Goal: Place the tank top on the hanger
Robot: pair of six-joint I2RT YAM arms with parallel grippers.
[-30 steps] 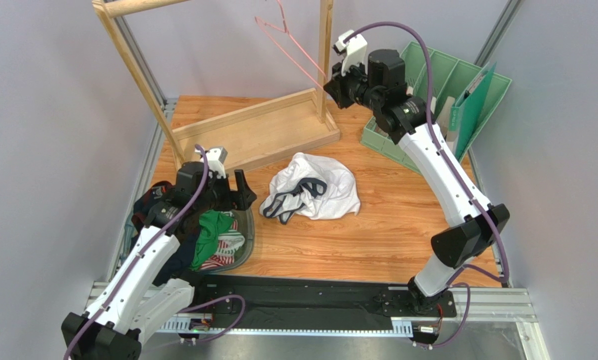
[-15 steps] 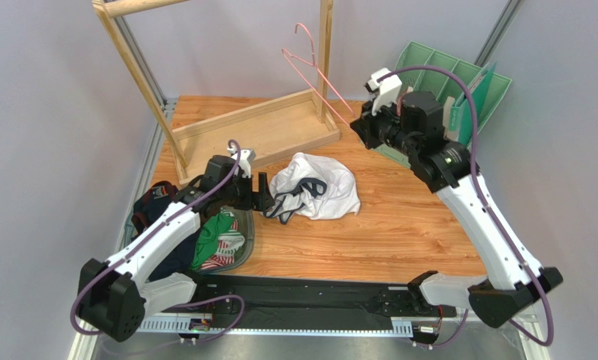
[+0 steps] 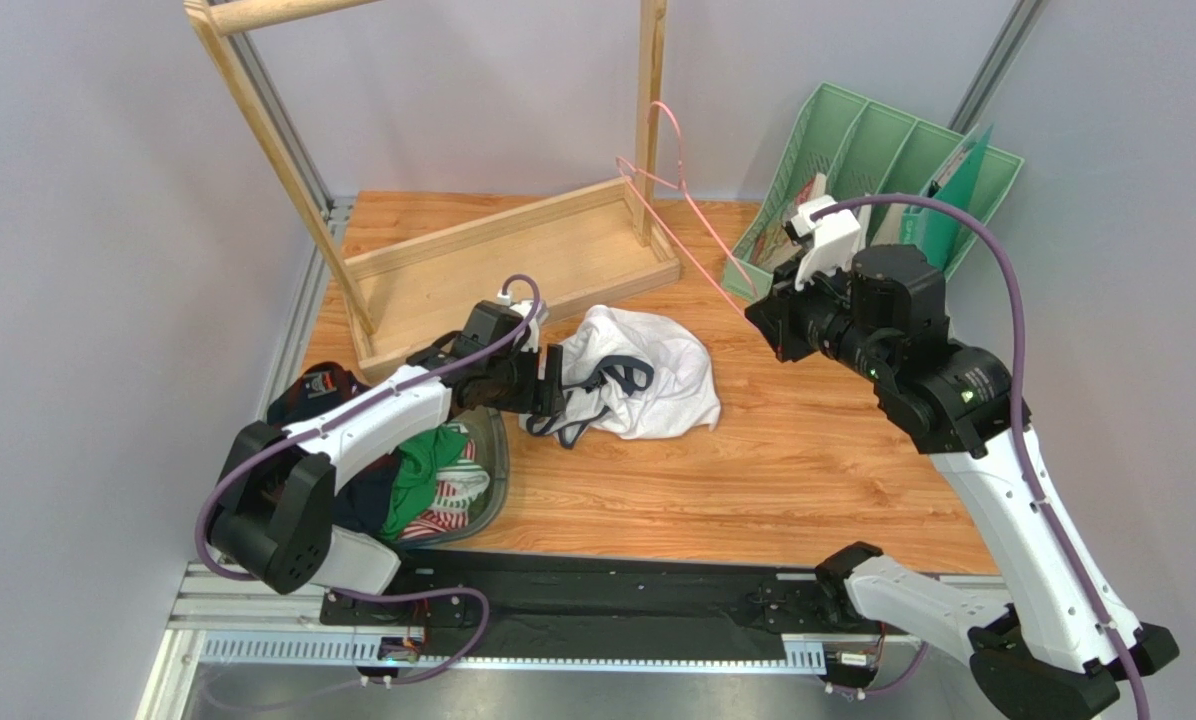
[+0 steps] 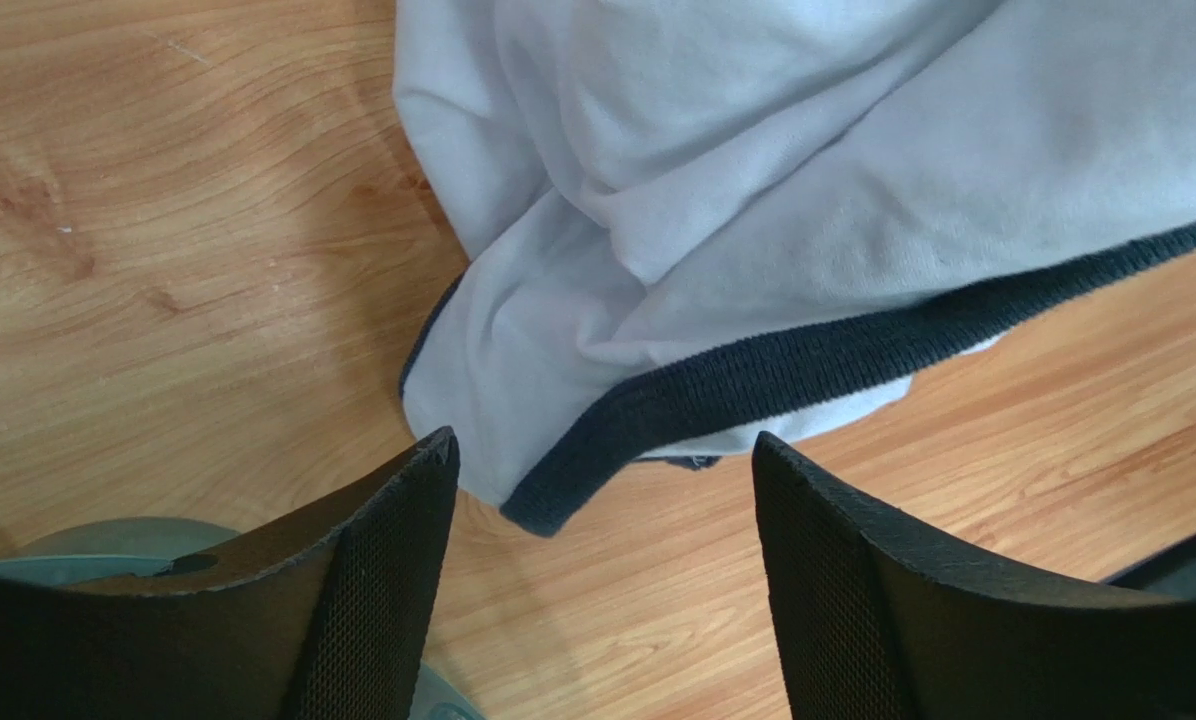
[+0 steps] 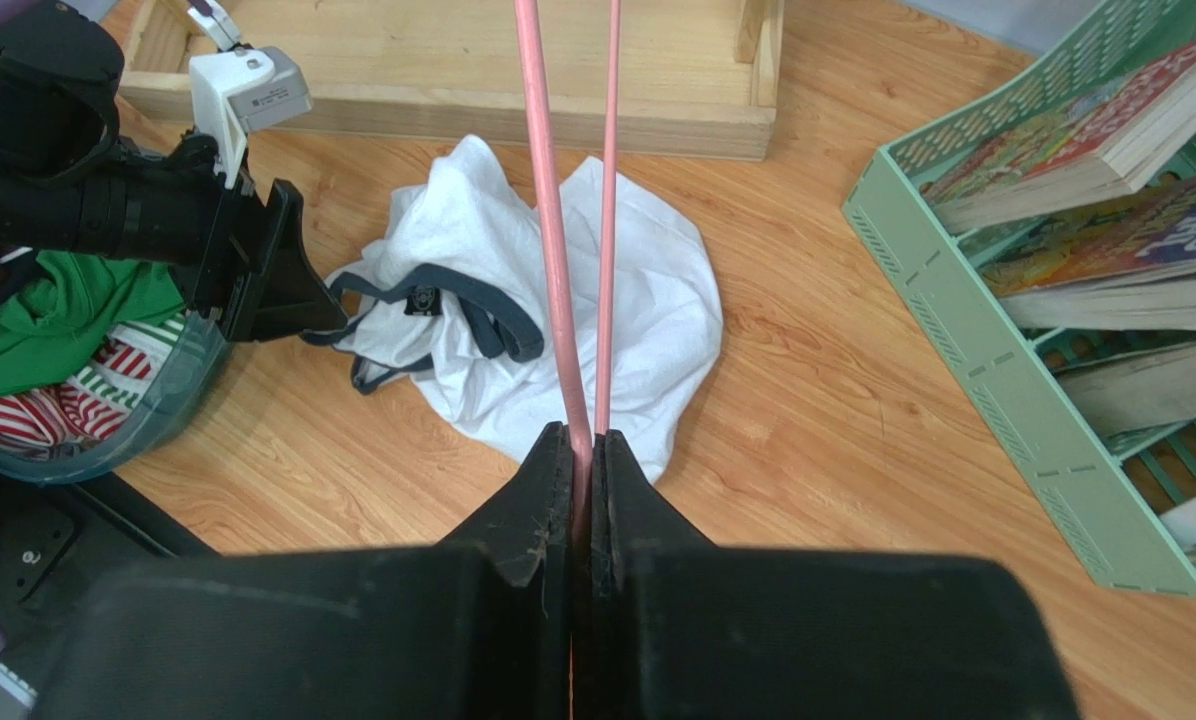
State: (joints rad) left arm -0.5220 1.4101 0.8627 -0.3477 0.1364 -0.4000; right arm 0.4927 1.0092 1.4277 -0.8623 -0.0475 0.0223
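Note:
The white tank top (image 3: 642,375) with navy trim lies crumpled on the wooden table; it also shows in the left wrist view (image 4: 739,225) and the right wrist view (image 5: 559,300). My left gripper (image 3: 559,387) is open at its left edge, the navy trim (image 4: 800,375) just beyond the fingertips (image 4: 394,525). My right gripper (image 3: 762,320) is shut on the corner of the pink wire hanger (image 3: 676,192), held in the air to the right of the shirt; its wires (image 5: 552,225) run up from the jaws.
A wooden rack frame (image 3: 514,255) stands at the back. A green organiser (image 3: 875,165) with books sits at the back right. A bin of green and dark clothes (image 3: 416,473) is at the left front.
My left gripper has reached right from the bin to the tank top's edge. My right arm has carried the hanger off the rack, rightward and lower.

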